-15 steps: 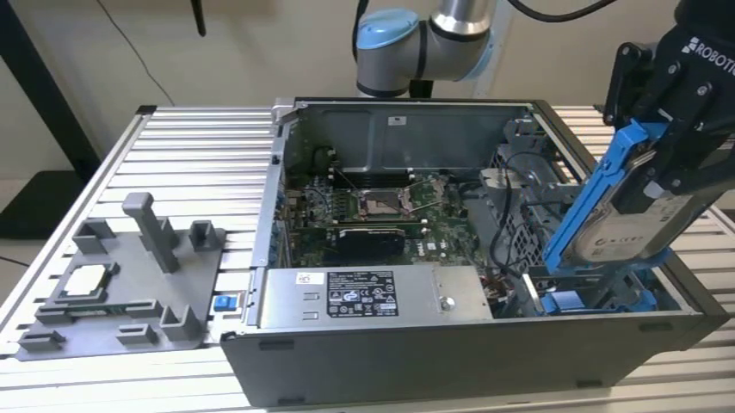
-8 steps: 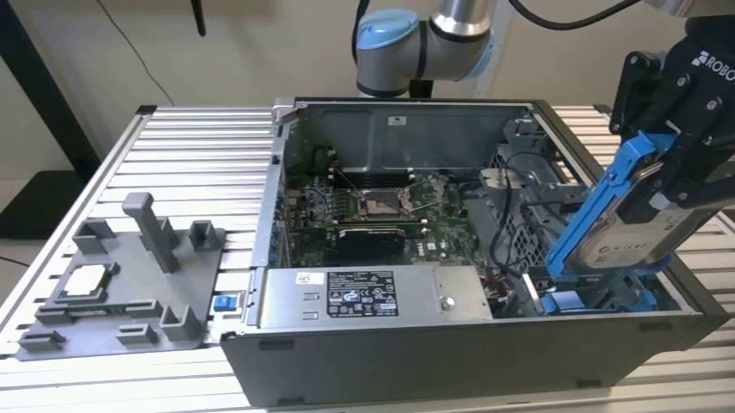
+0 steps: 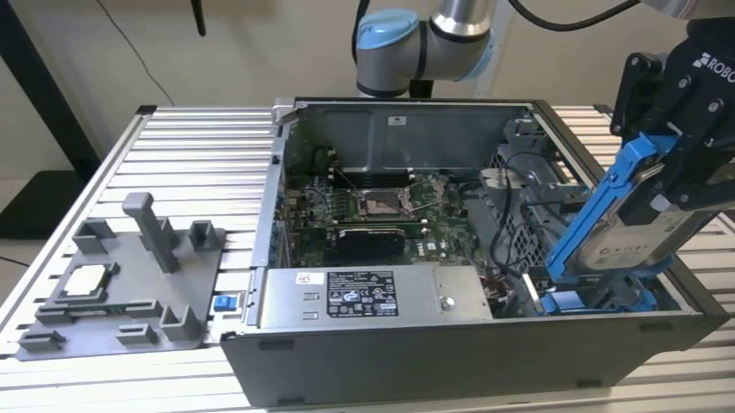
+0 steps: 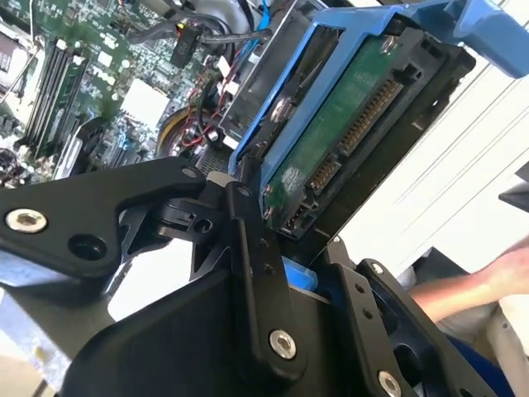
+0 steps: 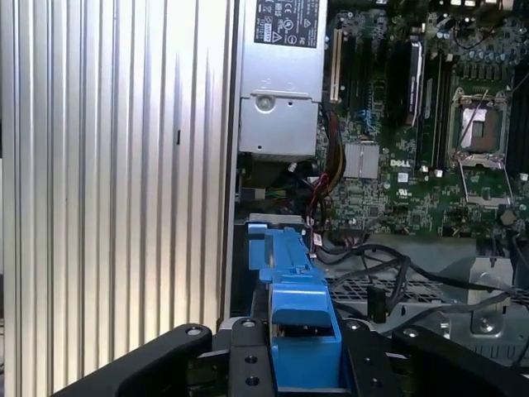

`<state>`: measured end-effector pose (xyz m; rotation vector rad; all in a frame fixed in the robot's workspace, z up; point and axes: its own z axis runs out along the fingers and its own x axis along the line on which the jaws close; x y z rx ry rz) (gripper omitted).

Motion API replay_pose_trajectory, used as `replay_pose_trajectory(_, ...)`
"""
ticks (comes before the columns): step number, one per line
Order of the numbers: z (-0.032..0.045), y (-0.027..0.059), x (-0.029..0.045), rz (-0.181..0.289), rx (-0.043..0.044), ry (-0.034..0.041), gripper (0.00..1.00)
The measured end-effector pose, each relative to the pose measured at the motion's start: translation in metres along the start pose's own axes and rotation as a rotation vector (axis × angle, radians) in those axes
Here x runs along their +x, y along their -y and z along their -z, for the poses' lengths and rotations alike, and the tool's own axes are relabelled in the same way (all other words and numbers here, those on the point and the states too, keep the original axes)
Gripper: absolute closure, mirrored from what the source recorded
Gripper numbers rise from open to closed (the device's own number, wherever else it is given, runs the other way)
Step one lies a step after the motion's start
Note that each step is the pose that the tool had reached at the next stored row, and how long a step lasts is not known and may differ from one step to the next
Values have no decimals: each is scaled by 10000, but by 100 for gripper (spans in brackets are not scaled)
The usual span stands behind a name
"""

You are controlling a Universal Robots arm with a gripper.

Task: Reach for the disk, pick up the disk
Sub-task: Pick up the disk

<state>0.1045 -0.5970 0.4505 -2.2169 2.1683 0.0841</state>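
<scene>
- In the exterior view, the gripper (image 3: 677,185) is hanging over the end of the open computer case (image 3: 460,361) on the exterior view's right, and its black fingers are closing on the disk (image 3: 626,228).
- The disk is standing tilted, its upper end sitting inside the gripper and its lower end leaning down toward the blue bay (image 3: 597,297) in the case's corner; whether that lower end is touching the bay cannot be told.
- In the second wrist view, the disk (image 4: 331,141) is showing its green circuit-board underside and connector, framed by blue rails, with the gripper (image 4: 293,248) clamping it between black fingers (image 4: 248,248).
- In the first wrist view, the blue rail of the disk (image 5: 289,289) is running straight out from between the gripper's (image 5: 302,347) black links.
- The grey power supply box (image 3: 373,297) is lying along the case's near wall, just beside the disk's lower end.
- A grey fixture tray (image 3: 126,284) is sitting on the slatted table (image 3: 195,155), well apart from the gripper.
</scene>
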Motion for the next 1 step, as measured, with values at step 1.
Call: replay_pose_trajectory(1, 0, 0, 1, 0, 0, 0, 100)
